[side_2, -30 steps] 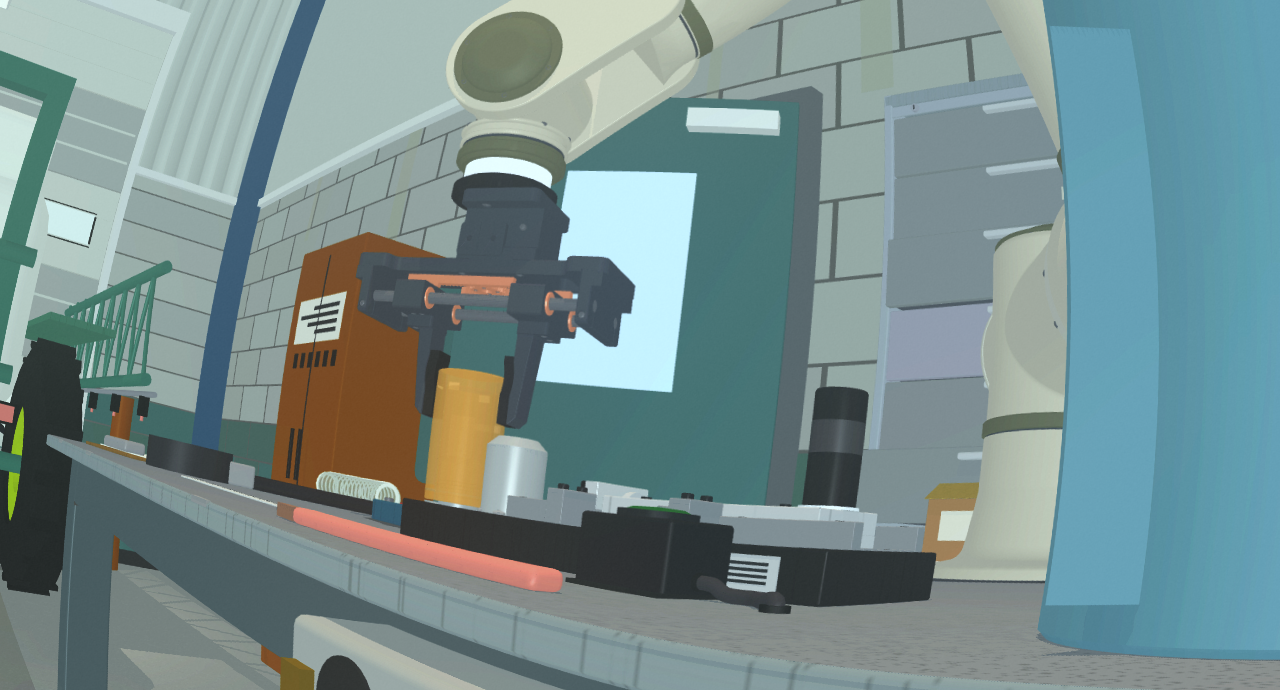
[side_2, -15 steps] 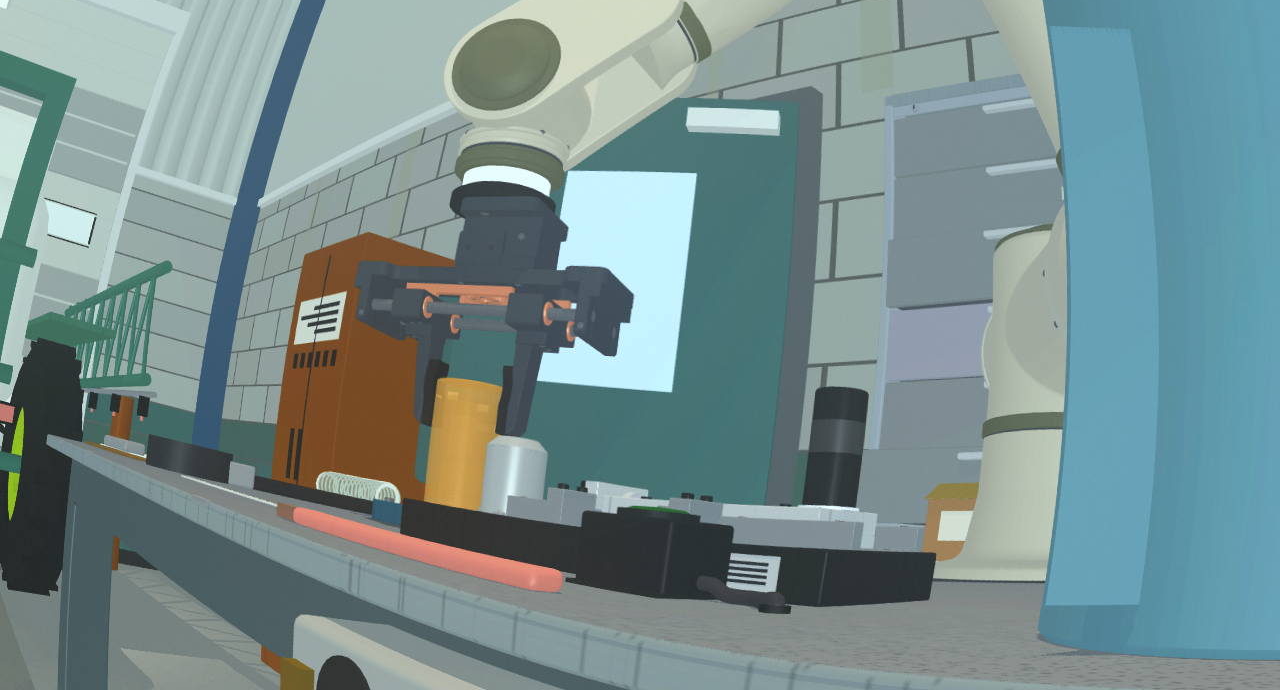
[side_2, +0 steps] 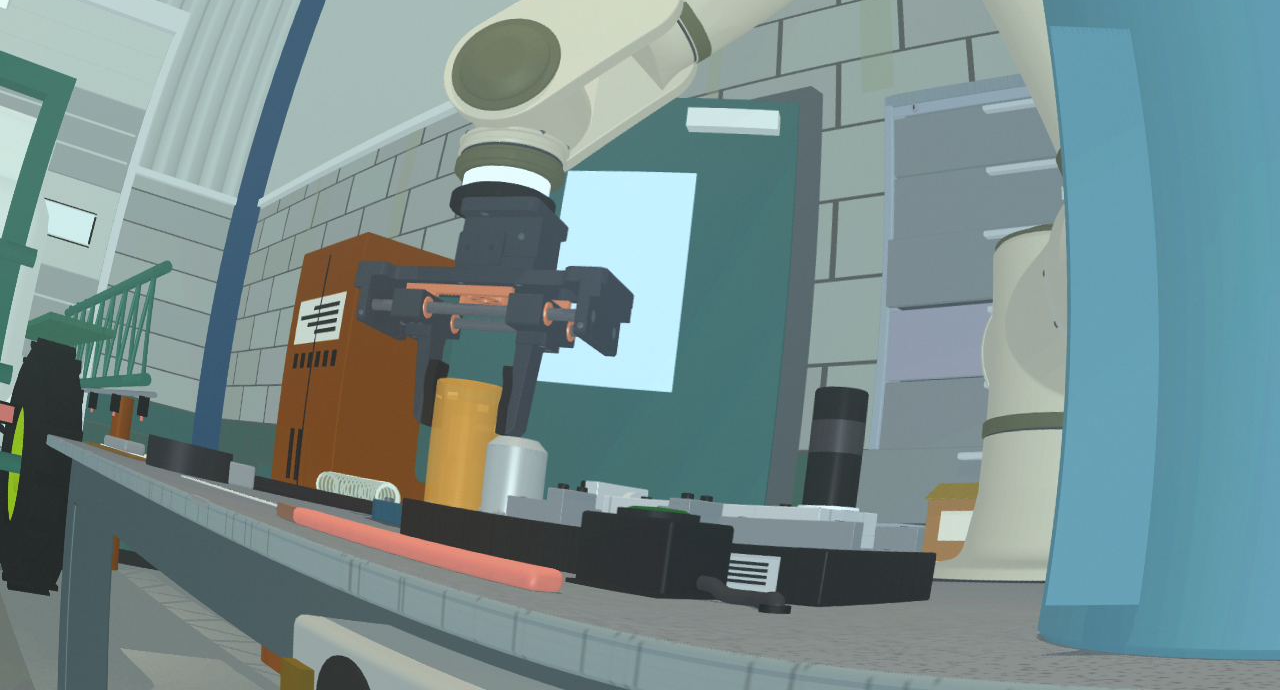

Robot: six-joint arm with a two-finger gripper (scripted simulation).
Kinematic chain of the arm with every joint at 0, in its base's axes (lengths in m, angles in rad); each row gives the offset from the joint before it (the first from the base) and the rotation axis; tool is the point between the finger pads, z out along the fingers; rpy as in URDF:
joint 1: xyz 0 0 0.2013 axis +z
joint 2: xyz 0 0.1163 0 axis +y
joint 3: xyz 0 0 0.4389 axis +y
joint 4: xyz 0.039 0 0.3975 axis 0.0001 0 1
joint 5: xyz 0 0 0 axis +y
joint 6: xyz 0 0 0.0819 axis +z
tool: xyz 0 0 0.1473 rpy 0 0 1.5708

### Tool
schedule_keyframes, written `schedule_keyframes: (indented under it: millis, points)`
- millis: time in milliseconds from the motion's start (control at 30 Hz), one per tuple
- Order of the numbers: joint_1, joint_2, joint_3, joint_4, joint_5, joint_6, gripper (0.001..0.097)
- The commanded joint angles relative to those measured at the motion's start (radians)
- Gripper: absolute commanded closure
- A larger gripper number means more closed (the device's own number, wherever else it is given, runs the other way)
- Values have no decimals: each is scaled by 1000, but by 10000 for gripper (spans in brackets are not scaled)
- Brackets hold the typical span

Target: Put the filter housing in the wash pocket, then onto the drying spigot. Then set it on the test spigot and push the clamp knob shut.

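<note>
The amber filter housing (side_2: 461,440) stands upright just left of a short silver spigot (side_2: 515,473), its lower end hidden behind the black fixture base (side_2: 662,548). A taller black clamp knob rises at the right end of the fixture. A small black lever (side_2: 738,594) lies at the fixture's front edge, below a striped label. The gripper (side_2: 473,404) hangs straight down over the housing from the cream arm, and it is closed around the housing's upper part.
The bench's front edge runs diagonally below the fixture, with a pink rod (side_2: 421,548) lying along it. A wire coil (side_2: 356,487) and a brown cabinet (side_2: 349,364) sit behind the housing. A large blue body (side_2: 1173,328) fills the right side.
</note>
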Motion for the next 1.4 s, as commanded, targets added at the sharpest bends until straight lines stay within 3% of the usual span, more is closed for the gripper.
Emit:
schedule_keyframes:
  millis: [0,933,1367]
  points:
    - [0,-1,-1,0,0,0,841]
    - [0,-1,-1,0,0,0,286]
    - [0,0,-1,0,0,0,286]
